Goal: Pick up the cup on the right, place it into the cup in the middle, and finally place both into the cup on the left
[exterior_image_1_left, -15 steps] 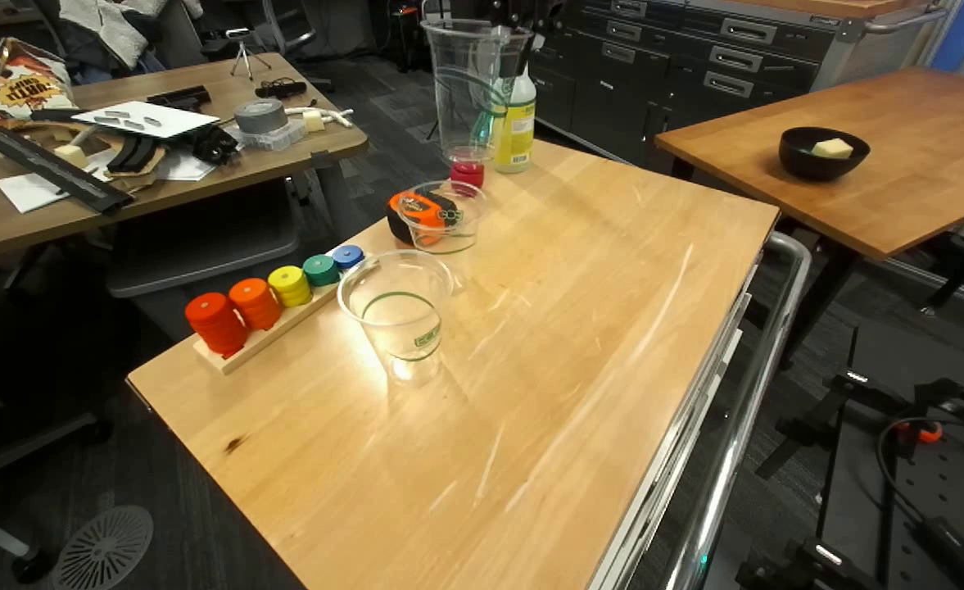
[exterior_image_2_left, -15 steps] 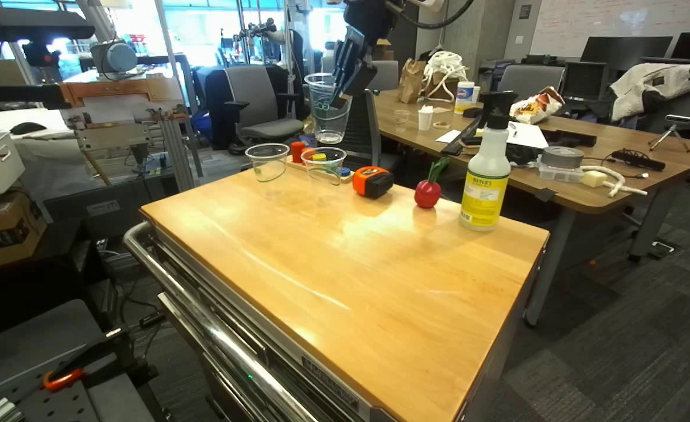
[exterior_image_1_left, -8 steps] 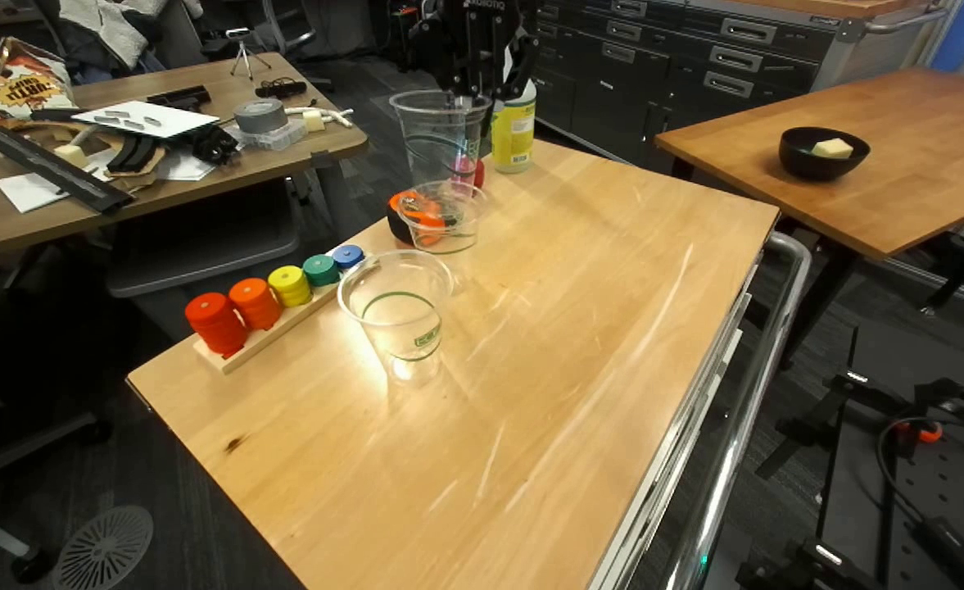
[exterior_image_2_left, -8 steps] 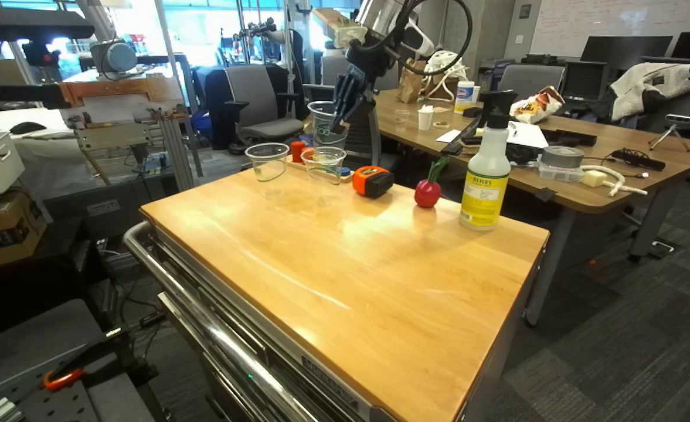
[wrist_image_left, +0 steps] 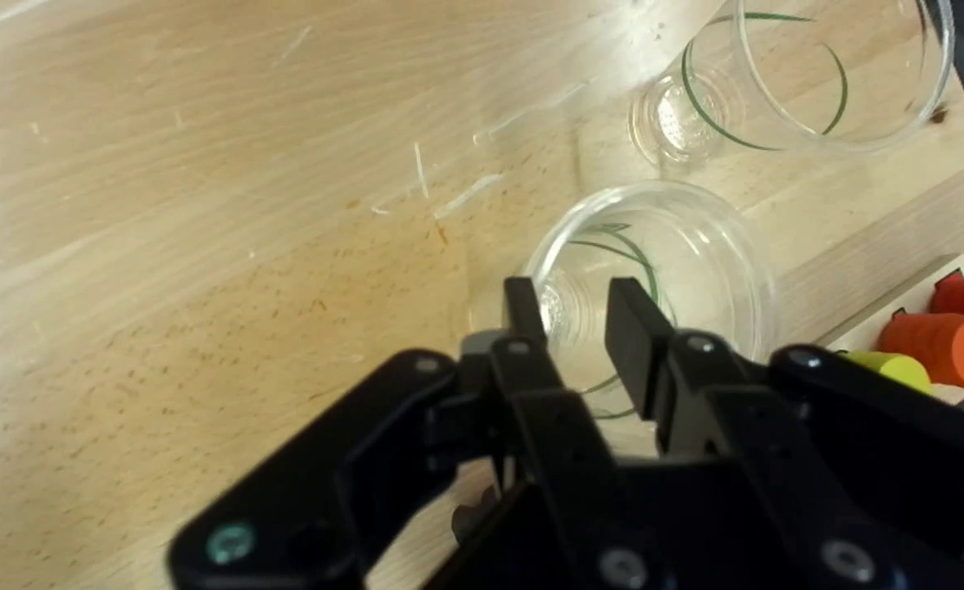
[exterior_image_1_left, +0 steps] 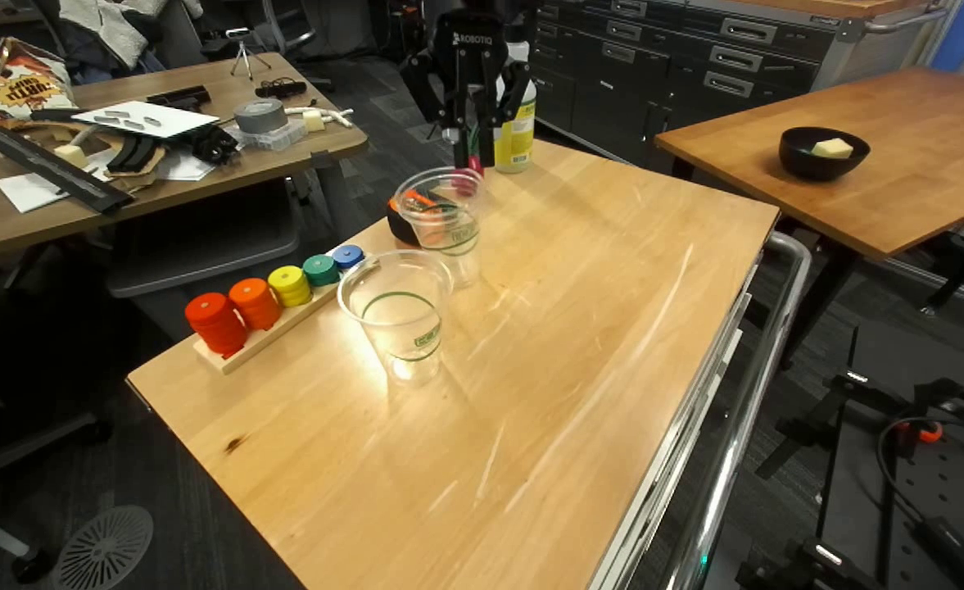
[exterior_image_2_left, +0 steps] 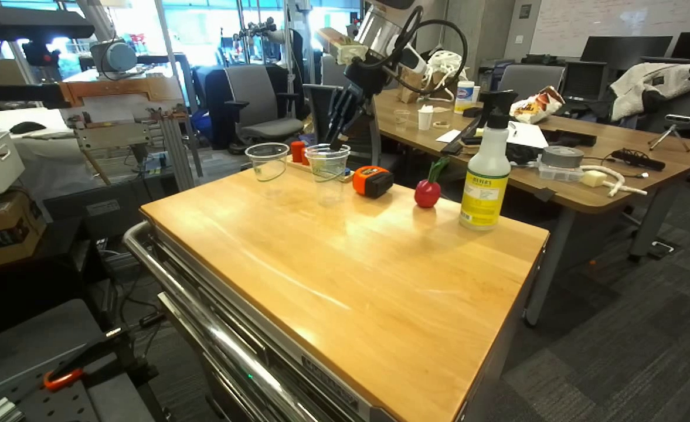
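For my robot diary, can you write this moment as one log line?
End effector: open; two cups: nested; third cup: upright, apart; final nesting: not done

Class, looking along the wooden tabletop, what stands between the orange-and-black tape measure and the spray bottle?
A red radish-like object stands between the tape measure and the spray bottle, touching neither; an exterior view shows this plainly.

Our gripper (wrist_image_left: 577, 311) points down in both exterior views, lowest part of us. In the wrist view its fingers (wrist_image_left: 641, 336) stand approx. parallel w/ a narrow gap btwn them, so our jaws are partly apart. In an exterior view our wrist (exterior_image_2_left: 365, 73) sits just above the gripper & our arm (exterior_image_2_left: 378, 29) higher up, out past the top edge
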You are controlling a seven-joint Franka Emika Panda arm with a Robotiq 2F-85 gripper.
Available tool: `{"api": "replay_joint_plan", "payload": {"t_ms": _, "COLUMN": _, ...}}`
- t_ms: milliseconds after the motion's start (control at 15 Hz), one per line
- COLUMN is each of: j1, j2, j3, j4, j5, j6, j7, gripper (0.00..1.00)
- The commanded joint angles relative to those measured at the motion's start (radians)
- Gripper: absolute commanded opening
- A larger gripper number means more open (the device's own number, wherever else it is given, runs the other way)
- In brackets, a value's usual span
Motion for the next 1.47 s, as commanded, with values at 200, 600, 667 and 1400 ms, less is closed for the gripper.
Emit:
{"api": "replay_joint_plan", "payload": {"t_ms": 200, "j1": 0.029, "j2": -0.004, "j3": 0.005, "j4": 0.057, "j5": -0.077, "j6": -0.083, "j7": -0.013, "gripper": 0.84}}
{"api": "replay_joint_plan", "payload": {"t_ms": 600, "j1": 0.042, "j2": -0.005, "j3": 0.006, "j4": 0.029, "j5": -0.143, "j6": -0.082, "j7": -0.053, "gripper": 1.00}}
{"api": "replay_joint_plan", "payload": {"t_ms": 667, "j1": 0.041, "j2": -0.003, "j3": 0.006, "j4": 0.023, "j5": -0.146, "j6": -0.080, "j7": -0.061, "gripper": 1.00}}
{"api": "replay_joint_plan", "payload": {"t_ms": 1400, "j1": 0.024, "j2": 0.053, "j3": 0.007, "j4": 0.002, "j5": -0.123, "j6": 0.000, "j7": -0.081, "gripper": 1.00}}
